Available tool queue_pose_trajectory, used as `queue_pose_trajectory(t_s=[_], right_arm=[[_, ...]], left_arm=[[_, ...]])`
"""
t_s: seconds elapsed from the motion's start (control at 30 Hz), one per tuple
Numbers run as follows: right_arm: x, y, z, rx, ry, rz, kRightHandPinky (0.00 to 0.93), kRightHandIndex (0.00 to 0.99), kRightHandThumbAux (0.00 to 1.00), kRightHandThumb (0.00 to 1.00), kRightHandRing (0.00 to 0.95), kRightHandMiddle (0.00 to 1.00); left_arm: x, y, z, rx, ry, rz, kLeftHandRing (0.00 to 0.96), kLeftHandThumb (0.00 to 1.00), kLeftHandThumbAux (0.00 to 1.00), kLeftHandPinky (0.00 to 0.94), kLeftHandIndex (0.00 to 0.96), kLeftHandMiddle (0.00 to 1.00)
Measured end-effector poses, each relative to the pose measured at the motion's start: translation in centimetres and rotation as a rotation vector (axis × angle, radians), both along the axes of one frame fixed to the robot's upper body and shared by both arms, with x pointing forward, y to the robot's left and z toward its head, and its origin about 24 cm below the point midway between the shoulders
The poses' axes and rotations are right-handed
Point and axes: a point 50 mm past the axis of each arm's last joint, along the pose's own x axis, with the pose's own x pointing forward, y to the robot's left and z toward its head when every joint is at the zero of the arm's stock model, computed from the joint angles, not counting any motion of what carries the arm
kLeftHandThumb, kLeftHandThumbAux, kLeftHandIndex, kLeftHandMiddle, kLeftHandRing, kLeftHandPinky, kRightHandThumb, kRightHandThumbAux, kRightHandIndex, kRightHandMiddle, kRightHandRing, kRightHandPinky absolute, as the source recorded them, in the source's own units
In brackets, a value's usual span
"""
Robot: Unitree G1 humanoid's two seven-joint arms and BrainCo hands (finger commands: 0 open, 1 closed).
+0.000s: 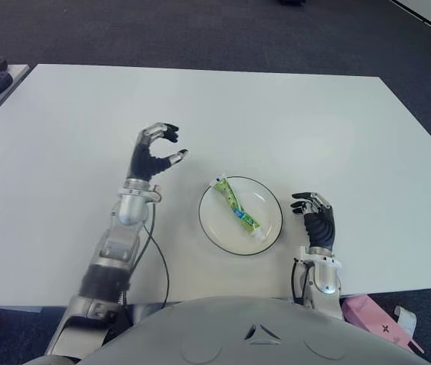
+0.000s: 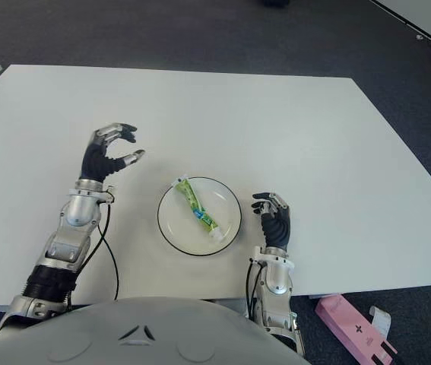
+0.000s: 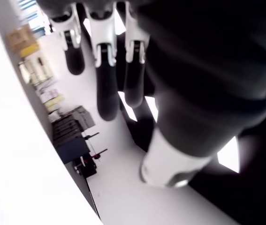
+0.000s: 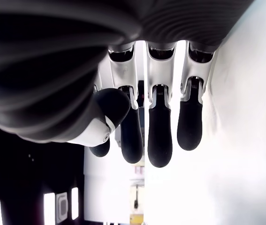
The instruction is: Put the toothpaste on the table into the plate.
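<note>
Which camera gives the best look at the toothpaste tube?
The left eye view: the toothpaste lies whole and unblocked in the plate. The right eye view shows it equally well. Both wrist views show only their own fingers, no tube.

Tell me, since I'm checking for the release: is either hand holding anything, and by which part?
Nothing is held. The toothpaste lies in the plate; the left hand and right hand are both empty.

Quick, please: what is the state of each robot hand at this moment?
Left robot hand: open, holding nothing, left of the round white plate.
Right robot hand: open, holding nothing, right of the plate.
</note>
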Motion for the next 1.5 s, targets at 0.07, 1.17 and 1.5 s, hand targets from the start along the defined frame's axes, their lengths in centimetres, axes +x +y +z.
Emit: queue_pose_trajectory(t_s=[0.07, 1.17, 1.5], right_arm=[[0.0, 0.0, 0.0, 0.0, -0.001, 0.0, 0.512, 0.445, 0.685, 0.84, 0.52, 0.462], [0.9, -0.4, 0.2, -0.018, -0.013, 0.021, 0.507, 0.436, 0.686, 0.838, 0.518, 0.465], [1.0, -0.5, 0.4, -0.034, -0.02, 0.031, 0.529, 0.448, 0.685, 0.84, 0.527, 0.46]], left_arm=[[-0.2, 0.7, -0.6, -0.047, 0.04, 0.016, 0.483, 0.381, 0.898, 0.495, 0.497, 0.483], [-2.0, 1.7, -5.4, -0.31, 0.14, 0.075, 0.493, 0.711, 0.719, 0.489, 0.436, 0.488], [-2.8, 1.8, -6.1, -0.34, 0.151, 0.119, 0.483, 0.711, 0.72, 0.471, 0.435, 0.488]])
